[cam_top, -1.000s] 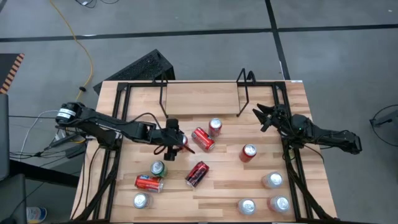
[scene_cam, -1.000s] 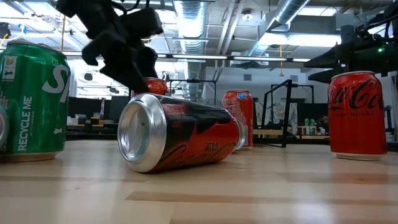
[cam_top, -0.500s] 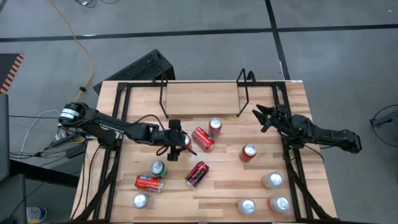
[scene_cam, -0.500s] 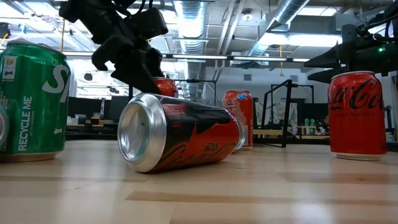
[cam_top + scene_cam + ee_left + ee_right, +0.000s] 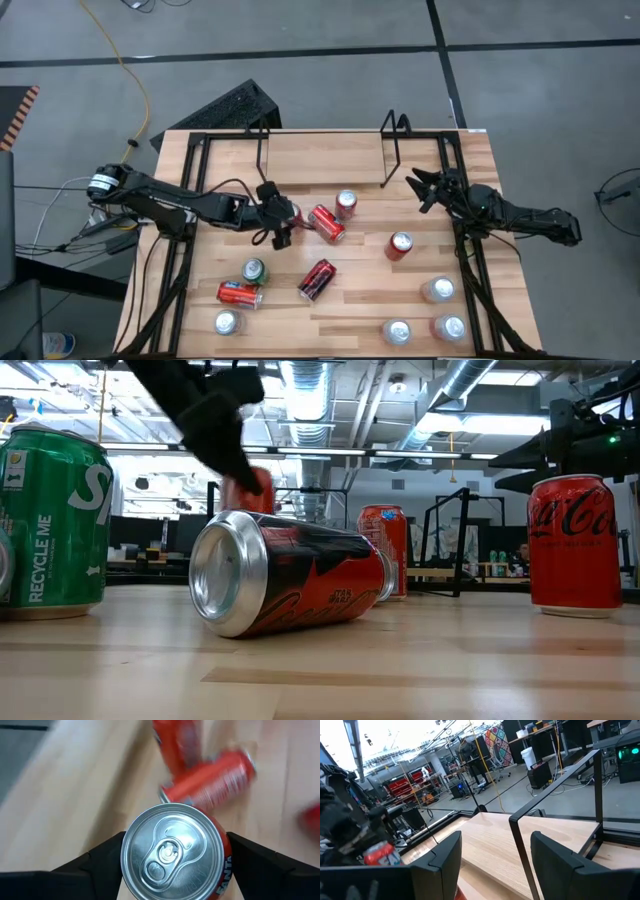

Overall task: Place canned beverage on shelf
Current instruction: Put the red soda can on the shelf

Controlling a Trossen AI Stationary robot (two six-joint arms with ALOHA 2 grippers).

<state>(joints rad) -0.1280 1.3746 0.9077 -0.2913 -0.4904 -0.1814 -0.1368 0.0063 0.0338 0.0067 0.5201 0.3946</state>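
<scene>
The can (image 5: 283, 215) sits left of centre in the high view, clamped in the left gripper (image 5: 277, 222); the shelf (image 5: 325, 160) lies up and to the right, toward the top edge. The right gripper (image 5: 428, 187) waits at right, fingers apart. Low view — the can (image 5: 250, 488) is raised, upper left. Left wrist view: both fingers (image 5: 102, 860) hug its sides (image 5: 175, 852). I'd keep it upright and clear the end loops before lowering.
</scene>
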